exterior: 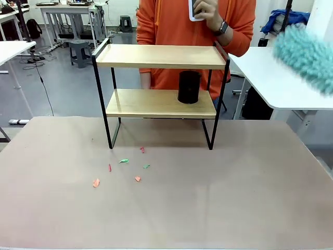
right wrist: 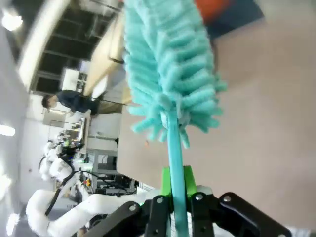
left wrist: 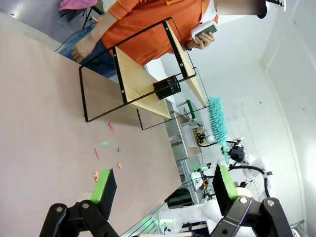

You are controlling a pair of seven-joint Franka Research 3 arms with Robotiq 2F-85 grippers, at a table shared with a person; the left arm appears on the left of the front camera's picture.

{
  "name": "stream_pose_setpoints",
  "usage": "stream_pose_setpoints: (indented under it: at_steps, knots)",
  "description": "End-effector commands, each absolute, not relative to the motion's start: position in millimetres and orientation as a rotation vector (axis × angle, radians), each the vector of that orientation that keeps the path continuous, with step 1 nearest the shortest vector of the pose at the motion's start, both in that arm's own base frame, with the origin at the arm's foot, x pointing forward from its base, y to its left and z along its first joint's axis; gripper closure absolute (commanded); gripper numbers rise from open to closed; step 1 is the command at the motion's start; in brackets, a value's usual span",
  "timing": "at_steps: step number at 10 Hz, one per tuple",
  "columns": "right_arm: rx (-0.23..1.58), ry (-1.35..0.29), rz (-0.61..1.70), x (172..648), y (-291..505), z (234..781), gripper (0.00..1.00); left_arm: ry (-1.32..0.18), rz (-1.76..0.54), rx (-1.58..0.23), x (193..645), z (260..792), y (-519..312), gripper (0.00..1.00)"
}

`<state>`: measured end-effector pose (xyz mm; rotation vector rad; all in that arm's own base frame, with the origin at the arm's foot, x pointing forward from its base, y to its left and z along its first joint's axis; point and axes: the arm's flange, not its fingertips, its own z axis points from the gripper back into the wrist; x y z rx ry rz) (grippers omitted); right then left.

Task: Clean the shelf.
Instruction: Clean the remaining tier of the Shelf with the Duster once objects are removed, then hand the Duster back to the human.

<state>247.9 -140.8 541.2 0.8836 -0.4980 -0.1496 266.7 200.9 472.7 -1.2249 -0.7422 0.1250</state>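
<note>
Dusting looks to be the step in hand: the right jaws are clenched on the thin handle of a fluffy teal duster (exterior: 306,54), whose head hangs high on the right, well apart from the shelf (exterior: 161,56). The shelf stands at the far middle of the worktop (exterior: 234,198), just in front of a person in an orange top.

To do it well, I would lay the duster head flat on the top board and sweep towards the open front edge, since the raised end rails would trap dust. The touch should be light, as so slender a rack may slide or tip. The left jaws are released and spread wide, high over the near worktop, and could steady the frame.

On the lower board a black cylindrical cup (exterior: 189,87) stands towards the right end. The gap between the boards is low, so the duster could knock it. Red and green paper scraps (exterior: 124,161) lie on the worktop near the left legs. The person's hand holds a phone (exterior: 200,9) behind the top board.
</note>
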Motion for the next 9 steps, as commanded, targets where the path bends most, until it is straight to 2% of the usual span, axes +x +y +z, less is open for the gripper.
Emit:
stream_pose_setpoints:
  at_steps: [1, 2, 3, 9]
  knots:
    - [0.846, -0.189, -0.269, 258, -119, 529, 0.88, -0.772, 0.109, -1.235, 267, 473, 199, 0.00]
    - [0.772, -0.030, -0.273, 281, -103, 518, 0.88, -0.772, 0.109, -1.235, 267, 473, 199, 0.00]
    - [0.855, -0.351, -0.225, 248, -134, 518, 0.88, -0.772, 0.109, -1.235, 267, 473, 199, 0.00]
    - [0.855, -0.351, -0.225, 248, -134, 518, 0.88, -0.772, 0.109, -1.235, 267, 473, 199, 0.00]
